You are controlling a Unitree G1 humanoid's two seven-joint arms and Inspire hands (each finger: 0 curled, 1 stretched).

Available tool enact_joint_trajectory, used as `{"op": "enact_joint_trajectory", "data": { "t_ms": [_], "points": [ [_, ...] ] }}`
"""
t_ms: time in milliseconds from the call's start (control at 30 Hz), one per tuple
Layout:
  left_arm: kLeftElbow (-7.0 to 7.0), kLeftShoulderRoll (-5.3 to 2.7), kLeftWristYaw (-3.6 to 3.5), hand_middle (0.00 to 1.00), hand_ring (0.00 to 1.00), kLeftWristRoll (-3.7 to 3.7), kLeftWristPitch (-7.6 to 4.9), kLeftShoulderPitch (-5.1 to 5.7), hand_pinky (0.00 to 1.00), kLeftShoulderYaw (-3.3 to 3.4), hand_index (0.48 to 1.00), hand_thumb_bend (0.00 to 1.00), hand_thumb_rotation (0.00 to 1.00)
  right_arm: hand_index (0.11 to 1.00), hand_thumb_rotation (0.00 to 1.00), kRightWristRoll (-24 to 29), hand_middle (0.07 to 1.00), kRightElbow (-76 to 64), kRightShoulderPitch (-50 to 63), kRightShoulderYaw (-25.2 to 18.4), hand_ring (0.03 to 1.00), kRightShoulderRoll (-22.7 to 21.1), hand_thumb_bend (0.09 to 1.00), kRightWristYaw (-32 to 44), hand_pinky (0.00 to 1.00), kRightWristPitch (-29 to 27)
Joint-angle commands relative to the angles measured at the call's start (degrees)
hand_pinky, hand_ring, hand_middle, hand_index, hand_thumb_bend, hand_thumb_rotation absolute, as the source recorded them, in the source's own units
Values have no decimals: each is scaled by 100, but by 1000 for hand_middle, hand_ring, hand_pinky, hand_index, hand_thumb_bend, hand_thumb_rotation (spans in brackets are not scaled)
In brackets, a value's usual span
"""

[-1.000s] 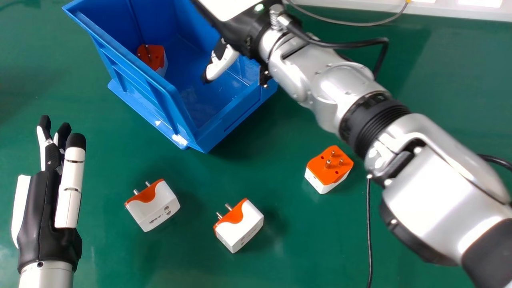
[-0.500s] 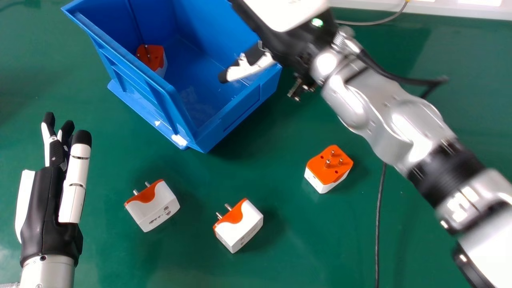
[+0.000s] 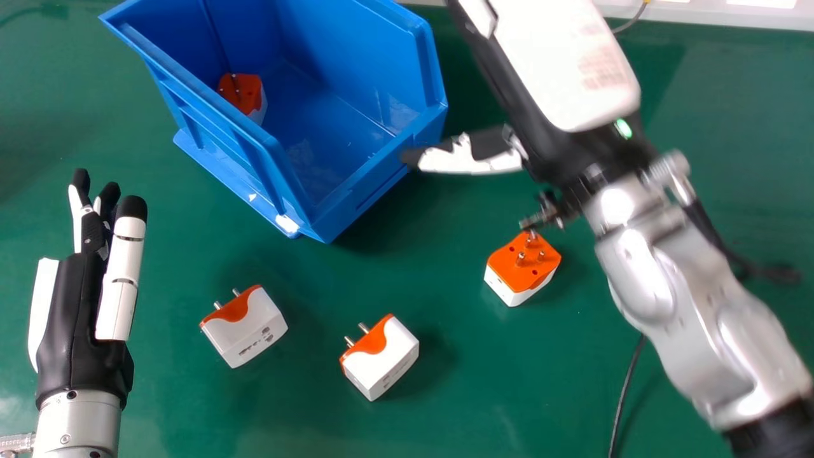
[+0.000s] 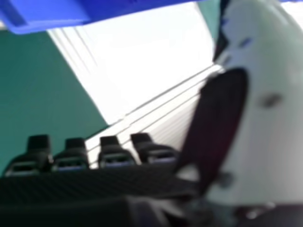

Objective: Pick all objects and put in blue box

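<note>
A blue, open-topped plastic box [image 3: 369, 187] contrasts with a plain green, smooth tabletop [image 3: 445, 407]. Boxy plastic plug adapters [image 3: 397, 356] pair white bodies with orange ends and silver metal pins [image 3: 520, 258]. The robot's left hand [image 3: 71, 324] is black and white, its cylindrical metal forearm [image 3: 79, 421] silver.

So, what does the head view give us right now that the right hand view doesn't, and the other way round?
Head view: three orange-and-white adapters on the table, a fourth inside the blue box, and the left hand at the view's left.

Right hand view: the right hand's dark fingertips in a row, close up, with a broad white surface beyond; whether that matches the head view's pale strip, I can't tell.

Both: the right hand, blue box and green table.
</note>
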Motion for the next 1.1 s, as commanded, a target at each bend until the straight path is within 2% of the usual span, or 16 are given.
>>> {"op": "enact_joint_trajectory", "data": {
  "t_ms": [0,100,267,333,533,700,933,1067],
  "points": [
    [39,55,25,1000,1000,-44,-66,-65,1000,60,1000,464,926,977,393,129,1000,-364,288,-224,1000,118,617,-225,951,9],
    [79,51,22,1000,1000,-55,-78,-98,1000,63,1000,461,926,977,389,96,1000,-563,624,-322,998,226,614,-249,948,67],
    [68,34,-2,1000,1000,-92,-105,-98,1000,54,1000,458,926,974,376,-113,1000,-662,1335,-399,986,313,614,-398,924,244],
    [89,49,-16,1000,1000,-103,-107,-106,1000,61,1000,459,926,971,371,-167,1000,-727,1559,-405,980,332,616,-362,912,356],
    [84,74,-58,1000,1000,-124,-110,-91,1000,68,1000,461,928,967,369,-288,1000,-885,2124,-345,970,467,622,-351,892,663],
    [66,72,-56,1000,1000,-135,-88,-72,1000,78,1000,460,932,962,383,-420,996,-903,2427,-213,962,717,624,-339,882,962],
    [-45,63,-26,1000,1000,-96,-58,-13,1000,64,1000,455,935,959,428,-649,989,-819,2646,-6,941,914,636,-138,865,1498],
    [-35,80,-27,1000,1000,-88,-87,1,1000,76,1000,454,936,964,448,-766,993,-689,2601,120,943,894,636,124,877,1817]
  ]
}}
